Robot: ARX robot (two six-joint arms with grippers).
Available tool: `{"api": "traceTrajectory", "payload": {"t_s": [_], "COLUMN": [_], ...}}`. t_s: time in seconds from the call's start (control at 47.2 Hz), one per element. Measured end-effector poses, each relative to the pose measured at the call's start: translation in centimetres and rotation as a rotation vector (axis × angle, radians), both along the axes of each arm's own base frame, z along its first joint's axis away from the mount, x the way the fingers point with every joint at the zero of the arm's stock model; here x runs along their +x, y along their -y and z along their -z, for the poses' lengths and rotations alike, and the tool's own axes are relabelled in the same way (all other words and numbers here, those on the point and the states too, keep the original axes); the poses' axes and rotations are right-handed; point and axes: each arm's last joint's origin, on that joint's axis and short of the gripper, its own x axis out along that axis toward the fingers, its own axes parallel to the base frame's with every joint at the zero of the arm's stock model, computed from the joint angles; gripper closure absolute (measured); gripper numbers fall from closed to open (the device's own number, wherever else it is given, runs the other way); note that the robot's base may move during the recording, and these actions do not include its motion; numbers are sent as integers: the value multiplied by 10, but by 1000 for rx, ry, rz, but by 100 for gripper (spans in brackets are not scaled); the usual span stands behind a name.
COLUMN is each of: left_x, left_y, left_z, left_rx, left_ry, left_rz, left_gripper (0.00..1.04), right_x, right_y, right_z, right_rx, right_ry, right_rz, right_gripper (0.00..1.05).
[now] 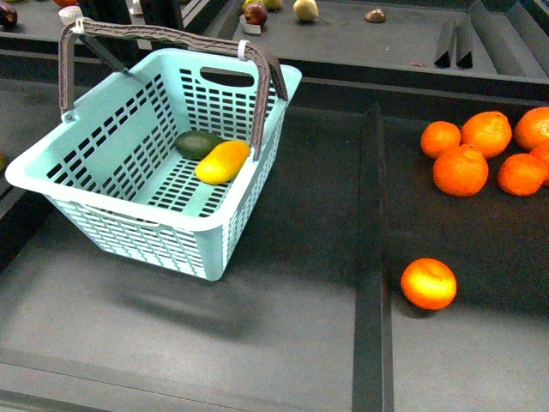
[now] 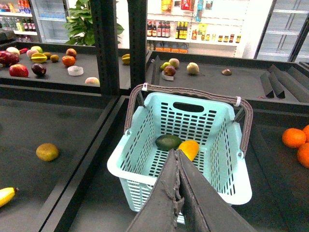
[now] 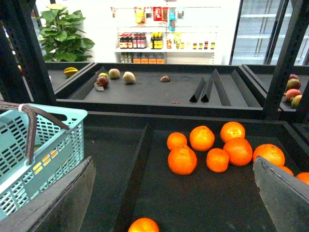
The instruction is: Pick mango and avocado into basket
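The mango (image 1: 222, 162) and avocado (image 1: 198, 144) lie touching inside the basket (image 1: 103, 225). The left gripper (image 2: 177, 193) is closed and empty above it; the right gripper (image 3: 174, 193) is spread wide near the oranges (image 3: 212, 147).

Dark display shelf (image 1: 283, 343), split by a raised divider (image 1: 371, 257). Left of divider: teal basket (image 1: 51, 163). Right of divider: cluster of oranges (image 1: 480, 150); nearer, one lone orange (image 1: 428, 283).
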Motion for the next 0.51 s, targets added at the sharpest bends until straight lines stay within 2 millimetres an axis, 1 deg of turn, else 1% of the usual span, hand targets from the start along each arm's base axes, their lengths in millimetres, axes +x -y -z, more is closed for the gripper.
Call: {"api": "traceTrajectory", "payload": {"t_s": [0.064,0.127,0.17,0.509], "left_x": [-1,-9,-12,-12], "left_y": [0,0,0,0], "left_z": [0,5,3,3], "left_rx": [0,0,0,0], "left_ry": [1,-32,-10,-6], "left_rz": [0,0,0,0], "left_gripper": [102,102,102,102], "right_x": [0,0,0,0], "right_y": [0,0,0,0], "right_z": [0,0,0,0], "right_rx": [0,0,0,0], "right_ry": [0,0,0,0], "right_rz": [0,0,0,0], "right_gripper": [8,8,8,8]}}
